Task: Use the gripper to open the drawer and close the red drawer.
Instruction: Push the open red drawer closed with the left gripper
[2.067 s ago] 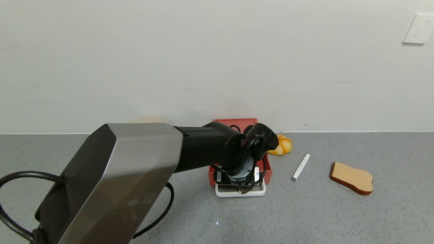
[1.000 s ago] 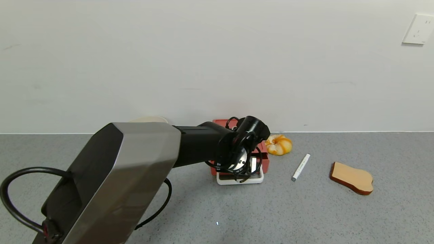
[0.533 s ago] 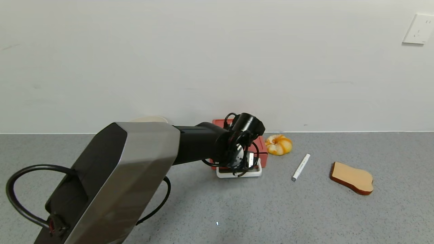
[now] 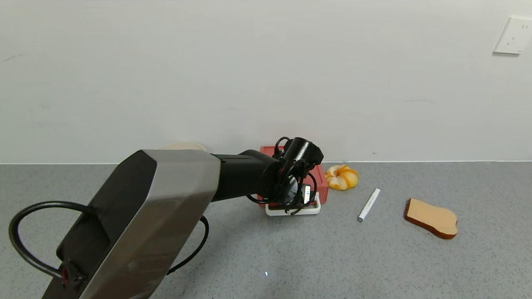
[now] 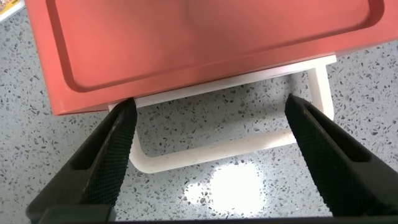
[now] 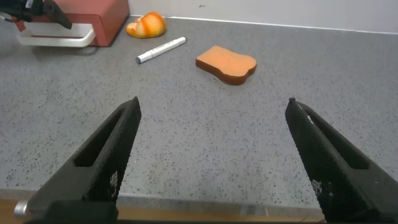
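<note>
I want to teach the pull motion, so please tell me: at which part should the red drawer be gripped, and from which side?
Grip the white loop handle at the front of the drawer, on its long front bar. Come from above with one jaw inside the loop and one outside: the bar lies flat just over the table, with open space within the loop. The left gripper hangs over it, jaws open, straddling the handle's width.

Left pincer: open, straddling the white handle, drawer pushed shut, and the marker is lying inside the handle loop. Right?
Not quite. The marker isn't in the loop; it lies on the counter between the bread roll and the bread slice, as the head view shows. The left wrist view shows only bare counter inside the handle. The rest holds: left pincer open around the handle, drawer pushed in.
</note>
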Motion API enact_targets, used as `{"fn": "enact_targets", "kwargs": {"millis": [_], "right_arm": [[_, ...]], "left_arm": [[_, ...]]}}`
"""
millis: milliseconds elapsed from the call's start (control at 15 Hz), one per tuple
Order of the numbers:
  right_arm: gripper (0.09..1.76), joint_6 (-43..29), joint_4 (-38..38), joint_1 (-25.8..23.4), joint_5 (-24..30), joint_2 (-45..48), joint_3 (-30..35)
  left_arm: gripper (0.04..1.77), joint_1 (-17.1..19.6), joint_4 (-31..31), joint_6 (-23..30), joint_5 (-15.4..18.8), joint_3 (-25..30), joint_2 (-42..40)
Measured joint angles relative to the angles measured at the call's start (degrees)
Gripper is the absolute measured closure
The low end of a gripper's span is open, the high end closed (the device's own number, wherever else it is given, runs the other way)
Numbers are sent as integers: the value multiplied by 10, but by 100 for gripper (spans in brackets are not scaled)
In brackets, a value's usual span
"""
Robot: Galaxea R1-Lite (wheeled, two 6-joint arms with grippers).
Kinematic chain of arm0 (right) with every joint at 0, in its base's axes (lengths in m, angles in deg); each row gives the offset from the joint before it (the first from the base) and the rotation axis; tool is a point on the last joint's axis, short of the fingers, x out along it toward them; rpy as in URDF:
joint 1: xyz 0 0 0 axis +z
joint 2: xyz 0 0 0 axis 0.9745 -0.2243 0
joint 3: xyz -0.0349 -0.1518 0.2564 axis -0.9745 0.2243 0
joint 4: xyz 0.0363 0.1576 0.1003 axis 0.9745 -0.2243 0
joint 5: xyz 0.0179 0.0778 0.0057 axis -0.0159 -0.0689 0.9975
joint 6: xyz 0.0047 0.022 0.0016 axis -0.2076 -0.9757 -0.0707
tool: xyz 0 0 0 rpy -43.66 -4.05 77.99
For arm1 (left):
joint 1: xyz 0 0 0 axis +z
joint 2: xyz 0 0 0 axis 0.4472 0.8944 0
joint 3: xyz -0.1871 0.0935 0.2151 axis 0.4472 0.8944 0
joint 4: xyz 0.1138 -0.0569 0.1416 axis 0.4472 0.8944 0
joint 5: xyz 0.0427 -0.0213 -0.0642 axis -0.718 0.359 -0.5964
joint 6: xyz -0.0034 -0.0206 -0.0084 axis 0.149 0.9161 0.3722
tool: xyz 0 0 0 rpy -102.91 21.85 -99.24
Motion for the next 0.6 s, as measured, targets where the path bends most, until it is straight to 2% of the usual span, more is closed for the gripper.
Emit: {"fn": "enact_targets", "kwargs": {"millis": [267, 600], "right_arm": [[14, 0, 0, 0, 0, 0, 0], [14, 0, 0, 0, 0, 0, 0]], "left_arm": [[9, -1, 42, -4, 0, 0, -9], [9, -4, 112, -13, 5, 7, -67]]}}
